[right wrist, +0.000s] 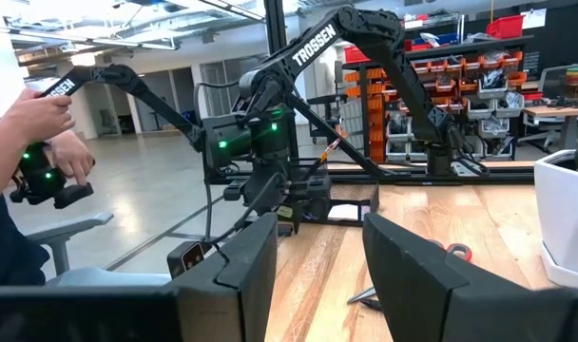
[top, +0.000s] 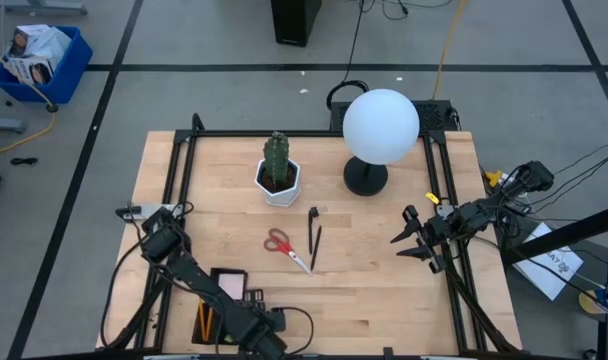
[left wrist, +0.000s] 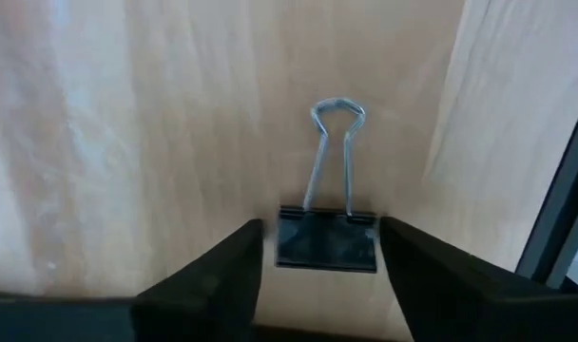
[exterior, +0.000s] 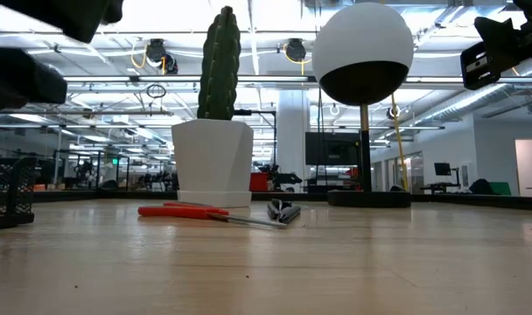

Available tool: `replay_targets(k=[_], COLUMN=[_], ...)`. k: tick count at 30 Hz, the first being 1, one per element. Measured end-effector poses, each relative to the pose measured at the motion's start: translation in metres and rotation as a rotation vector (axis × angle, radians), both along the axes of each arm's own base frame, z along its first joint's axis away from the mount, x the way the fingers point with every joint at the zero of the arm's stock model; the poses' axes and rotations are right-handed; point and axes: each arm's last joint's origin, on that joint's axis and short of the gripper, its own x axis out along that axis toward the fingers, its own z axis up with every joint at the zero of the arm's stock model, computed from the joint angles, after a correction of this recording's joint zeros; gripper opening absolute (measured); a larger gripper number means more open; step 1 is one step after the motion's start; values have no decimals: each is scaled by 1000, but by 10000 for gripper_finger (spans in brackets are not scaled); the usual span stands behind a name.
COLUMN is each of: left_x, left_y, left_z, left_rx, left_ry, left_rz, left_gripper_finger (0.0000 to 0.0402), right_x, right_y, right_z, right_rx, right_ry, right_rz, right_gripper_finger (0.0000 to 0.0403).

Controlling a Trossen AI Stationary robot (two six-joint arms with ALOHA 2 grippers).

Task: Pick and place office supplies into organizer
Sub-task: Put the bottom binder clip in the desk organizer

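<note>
We see a black binder clip (left wrist: 327, 239) lying on the wood close to the table's near edge, just beside the organizer (top: 227, 300) at the near left corner. The left gripper (left wrist: 319, 275) hangs low over it, its fingers (left wrist: 222, 275) spread to either side of the clip's body with a small gap on each side, gripping nothing. An orange pencil (top: 203, 320) lies in the organizer. Toward the table's middle we find the red-handled scissors (top: 280, 243) and two dark pens (top: 314, 236), with another black binder clip at the far end of the pens. Behind stand the cactus pot (top: 278, 183) and a globe lamp (top: 378, 130). The right gripper (top: 412, 240) waits near the right edge, fingers apart and empty.
</note>
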Motion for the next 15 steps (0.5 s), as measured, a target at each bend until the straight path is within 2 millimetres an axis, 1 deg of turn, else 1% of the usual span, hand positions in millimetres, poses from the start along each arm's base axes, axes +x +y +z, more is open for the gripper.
replay_targets(k=[6, 9, 12, 15], left_x=[0, 1, 1, 2], left_y=[-1, 1, 1, 2], left_z=[-1, -1, -1, -1], left_rx=[-13, -13, -12, -13], left_ry=[12, 13, 13, 16], left_rz=[-13, 4, 15, 34], left_gripper_finger=[162, 145, 148, 167], right_x=[0, 0, 0, 0], right_y=[0, 0, 0, 0], right_z=[0, 0, 0, 0], right_rx=[0, 0, 0, 0], right_ry=[0, 0, 0, 0], right_rz=[0, 0, 0, 1], right_gripper_finger=[153, 153, 153, 153])
